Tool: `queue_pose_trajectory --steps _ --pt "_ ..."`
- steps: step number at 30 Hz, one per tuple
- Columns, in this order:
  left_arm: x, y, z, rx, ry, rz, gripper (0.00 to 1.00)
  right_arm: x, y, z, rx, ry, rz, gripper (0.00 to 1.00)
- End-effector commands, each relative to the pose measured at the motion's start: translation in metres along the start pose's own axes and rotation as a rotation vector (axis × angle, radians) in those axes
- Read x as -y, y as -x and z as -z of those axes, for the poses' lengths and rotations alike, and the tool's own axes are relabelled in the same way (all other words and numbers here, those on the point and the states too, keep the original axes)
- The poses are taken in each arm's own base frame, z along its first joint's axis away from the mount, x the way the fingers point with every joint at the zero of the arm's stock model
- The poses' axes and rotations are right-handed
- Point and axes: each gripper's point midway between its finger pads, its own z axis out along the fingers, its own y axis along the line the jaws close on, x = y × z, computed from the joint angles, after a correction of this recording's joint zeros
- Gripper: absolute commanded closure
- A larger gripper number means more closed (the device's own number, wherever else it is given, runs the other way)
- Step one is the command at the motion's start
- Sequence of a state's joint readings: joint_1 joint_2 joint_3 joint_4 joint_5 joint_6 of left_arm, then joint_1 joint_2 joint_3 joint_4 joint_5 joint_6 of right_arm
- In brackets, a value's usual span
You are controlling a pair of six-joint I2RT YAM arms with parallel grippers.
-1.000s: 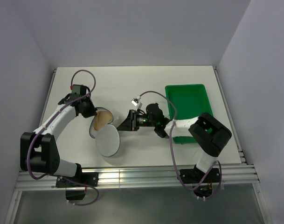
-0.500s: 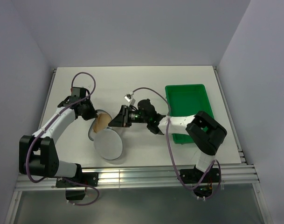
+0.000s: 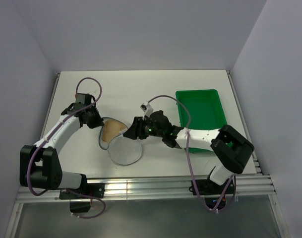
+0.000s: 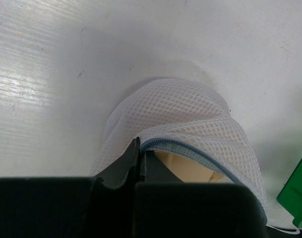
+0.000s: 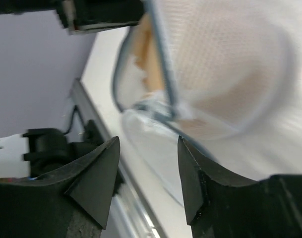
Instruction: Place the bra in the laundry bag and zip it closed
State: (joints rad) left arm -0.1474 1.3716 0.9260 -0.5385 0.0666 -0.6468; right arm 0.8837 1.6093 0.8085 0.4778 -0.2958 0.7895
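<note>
Since half a second ago the right pincer has drawn back toward the green tray, and the round mesh flap of the laundry bag has slid that way too. Nearest the arm bases, the flap lies on the worktop. Behind it the bag gapes, with the bra inside. At the bag's right rim, the right pincer's fingers stand parted, clamping nothing. At its left rim, the left pincer pinches the zipper edge. The tray sits well right, the right arm crossing between.
</note>
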Motion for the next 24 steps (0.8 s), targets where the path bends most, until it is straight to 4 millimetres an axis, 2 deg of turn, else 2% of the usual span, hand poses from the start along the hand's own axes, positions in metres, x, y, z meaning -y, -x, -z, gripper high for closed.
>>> queue_pose_trajectory --steps 1,5,7,11,12,13,19,24 --pt "0.013 0.013 0.005 0.03 -0.035 -0.029 1.0 0.027 0.035 0.021 0.133 -0.104 0.106 0.42" --pt "0.012 0.013 0.004 0.023 -0.03 -0.033 1.0 0.049 0.039 0.033 0.17 -0.136 0.135 0.39" --pt "0.013 0.013 0.004 0.023 -0.032 -0.038 1.0 0.06 0.034 0.037 0.167 -0.162 0.152 0.39" --pt "0.014 0.013 0.002 0.013 -0.036 -0.041 1.0 0.057 0.015 0.038 0.137 -0.08 0.154 0.38" --pt "0.014 0.013 0.001 0.013 -0.036 -0.041 1.0 0.054 0.007 0.039 0.115 -0.044 0.15 0.37" --pt "0.015 0.013 0.001 0.009 -0.038 -0.042 1.0 0.059 -0.006 0.041 0.094 -0.035 0.129 0.37" --pt "0.014 0.012 -0.002 0.001 -0.037 -0.046 1.0 0.045 -0.027 0.042 0.104 0.1 0.109 0.36" --pt "0.016 0.013 -0.003 0.0 -0.041 -0.048 1.0 0.042 -0.042 0.034 0.076 0.149 0.087 0.36"
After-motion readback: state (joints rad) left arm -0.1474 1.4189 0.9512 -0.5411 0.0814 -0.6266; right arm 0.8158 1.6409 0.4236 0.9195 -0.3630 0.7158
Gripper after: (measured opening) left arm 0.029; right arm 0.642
